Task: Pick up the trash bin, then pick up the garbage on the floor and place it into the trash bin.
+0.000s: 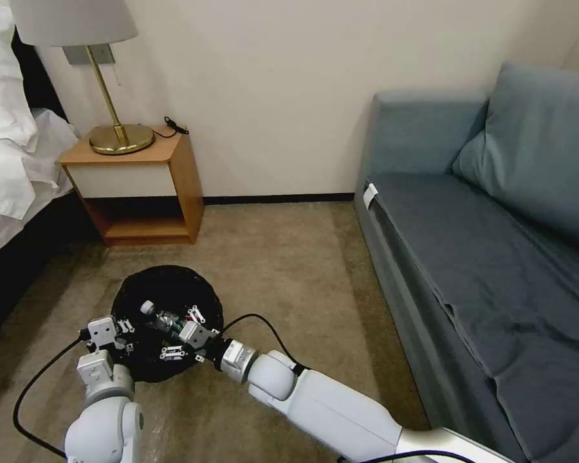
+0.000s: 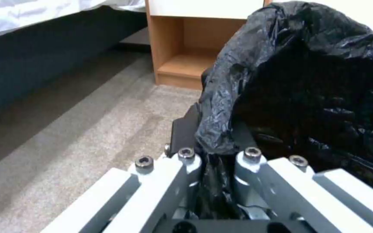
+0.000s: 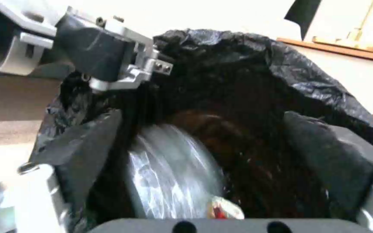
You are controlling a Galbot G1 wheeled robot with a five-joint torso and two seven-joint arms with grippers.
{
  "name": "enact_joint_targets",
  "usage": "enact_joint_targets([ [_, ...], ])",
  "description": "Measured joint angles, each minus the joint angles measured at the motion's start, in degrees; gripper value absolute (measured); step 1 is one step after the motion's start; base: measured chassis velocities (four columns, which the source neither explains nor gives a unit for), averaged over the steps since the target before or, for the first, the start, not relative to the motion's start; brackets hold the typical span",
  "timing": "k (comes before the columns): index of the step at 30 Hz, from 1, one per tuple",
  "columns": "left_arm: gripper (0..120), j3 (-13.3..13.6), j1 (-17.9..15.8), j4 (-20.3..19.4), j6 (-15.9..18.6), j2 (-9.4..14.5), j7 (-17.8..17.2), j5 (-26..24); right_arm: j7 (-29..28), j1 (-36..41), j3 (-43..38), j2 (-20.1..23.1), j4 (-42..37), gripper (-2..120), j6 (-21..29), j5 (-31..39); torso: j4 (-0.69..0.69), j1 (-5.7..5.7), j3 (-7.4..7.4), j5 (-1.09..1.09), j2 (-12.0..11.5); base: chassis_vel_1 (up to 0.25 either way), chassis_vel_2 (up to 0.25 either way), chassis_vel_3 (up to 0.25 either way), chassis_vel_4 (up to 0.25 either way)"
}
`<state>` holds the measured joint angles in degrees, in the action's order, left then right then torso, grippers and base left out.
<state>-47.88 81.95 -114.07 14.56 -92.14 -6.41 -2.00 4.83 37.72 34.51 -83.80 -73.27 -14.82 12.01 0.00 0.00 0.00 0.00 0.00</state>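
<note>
The trash bin [image 1: 167, 292], lined with a crinkly black bag, sits low in front of me over the carpet floor [image 1: 283, 270]. My left gripper [image 1: 123, 334] is shut on its bagged rim [image 2: 221, 129]; in the left wrist view the bag is pinched in the left gripper [image 2: 214, 155]. My right gripper [image 1: 177, 333] hovers over the bin's mouth, open, with nothing between its pads [image 3: 87, 145]. A clear bottle [image 3: 173, 174] of the garbage lies blurred inside the bag, and shows as the bottle [image 1: 159, 315] from above. A red-white scrap [image 3: 225, 208] lies beside it.
A wooden nightstand [image 1: 141, 186] with a brass lamp [image 1: 119, 135] stands behind the bin, against the wall. The bed [image 1: 13, 167] is at the left and a blue-grey sofa [image 1: 482, 244] at the right. Bare carpet lies between them. Black cables [image 1: 264, 321] trail from both wrists.
</note>
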Motion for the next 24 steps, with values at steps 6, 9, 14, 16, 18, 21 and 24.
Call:
enact_joint_targets([
  [6, 3, -0.28, -0.15, 0.51, 0.10, 0.00, -0.14, -0.54, -0.99, -1.87, -3.01, 0.75, -2.60, 100, 0.59, 0.16, 0.01, 0.00, 0.00, 0.00, 0.00, 0.000, 0.000, 0.000, 0.000],
  [9, 3, -0.38, -0.56, 0.53, 0.83, 0.00, -0.42, -3.08, -4.13, -3.27, -6.59, 1.52, -5.02, 100, 1.89, -0.42, 0.01, 0.00, 0.00, 0.00, 0.00, 0.000, 0.000, 0.000, 0.000],
  [14, 3, -0.90, -2.56, 2.14, 0.96, 0.05, -2.46, -8.91, -6.39, -2.81, -15.07, 2.36, -8.42, 100, 3.15, -0.40, 0.01, 0.00, 0.00, 0.01, 0.00, 0.000, 0.000, 0.000, 0.000],
  [16, 3, -1.28, -4.86, 4.09, 1.49, 0.35, -5.67, -16.25, -6.24, -0.05, -21.55, 2.85, -11.31, 100, 3.63, 0.07, 0.00, 0.00, 0.00, 0.01, 0.00, 0.000, 0.000, 0.000, 0.000],
  [18, 3, -1.71, -6.29, 5.02, 2.13, 0.49, -7.56, -20.27, -5.92, 1.60, -24.01, 3.31, -12.71, 100, 3.76, 0.29, -0.02, 0.00, 0.00, 0.01, 0.00, 0.000, 0.000, 0.000, 0.000],
  [21, 3, -2.50, -8.54, 6.50, 3.14, 1.07, -10.27, -26.23, -4.40, 5.59, -28.32, 4.39, -15.19, 100, 3.68, 0.34, -0.02, 0.00, 0.00, 0.02, 0.00, 0.000, 0.000, 0.000, 0.000],
  [24, 3, -3.62, -12.31, 9.89, 3.68, 2.57, -12.50, -32.29, -1.52, 11.54, -34.70, 5.54, -18.04, 100, 3.00, 0.20, -0.02, 0.00, 0.00, 0.02, 0.00, 0.000, 0.000, 0.000, 0.000],
])
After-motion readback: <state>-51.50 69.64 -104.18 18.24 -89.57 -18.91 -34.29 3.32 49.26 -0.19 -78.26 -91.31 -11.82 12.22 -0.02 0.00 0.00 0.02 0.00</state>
